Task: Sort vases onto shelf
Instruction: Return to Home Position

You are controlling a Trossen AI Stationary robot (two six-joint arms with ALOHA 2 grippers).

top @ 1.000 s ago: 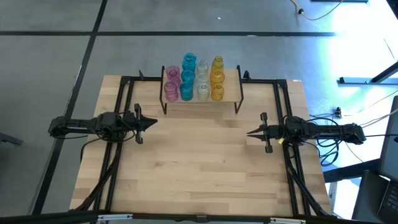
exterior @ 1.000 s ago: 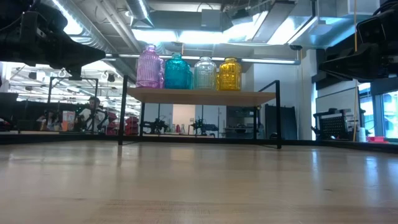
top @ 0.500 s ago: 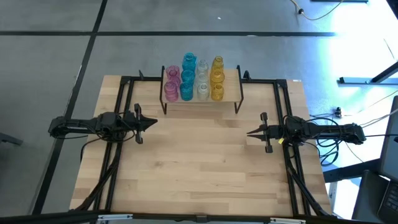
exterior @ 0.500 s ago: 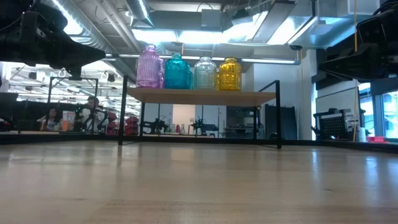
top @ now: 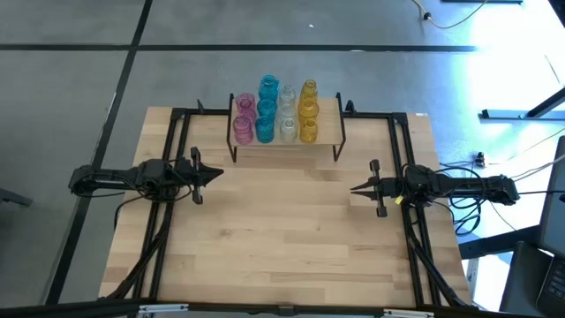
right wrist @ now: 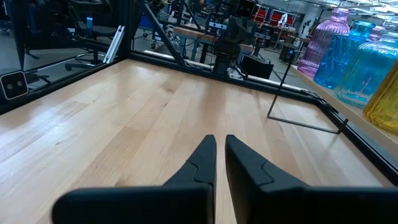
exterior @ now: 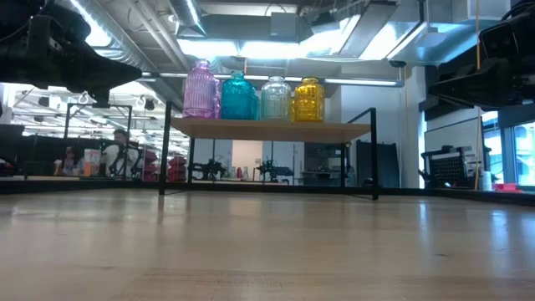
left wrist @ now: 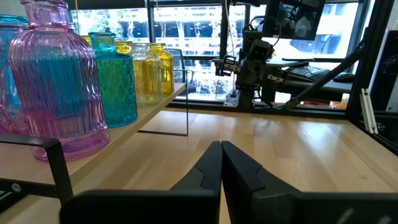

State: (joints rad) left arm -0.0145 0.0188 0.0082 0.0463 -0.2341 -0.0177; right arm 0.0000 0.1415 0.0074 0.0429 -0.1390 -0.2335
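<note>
Vases (top: 275,113) on shelf (top: 328,132); left gripper (top: 217,175), right gripper (top: 356,188) closed (both empty).

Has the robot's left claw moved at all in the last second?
No. In the high view the left gripper sits at the same spot, level with the shelf's front legs, shut and empty.

A light-wood table (top: 291,230) edged by a black metal frame (top: 181,119) stands on a grey floor (top: 79,79) crossed by dark lines. Cables (top: 530,168) trail off the table's right edge. Beyond the far edge, a person (exterior: 117,150) sits among workshop benches beneath ceiling ducts (exterior: 167,33).
</note>
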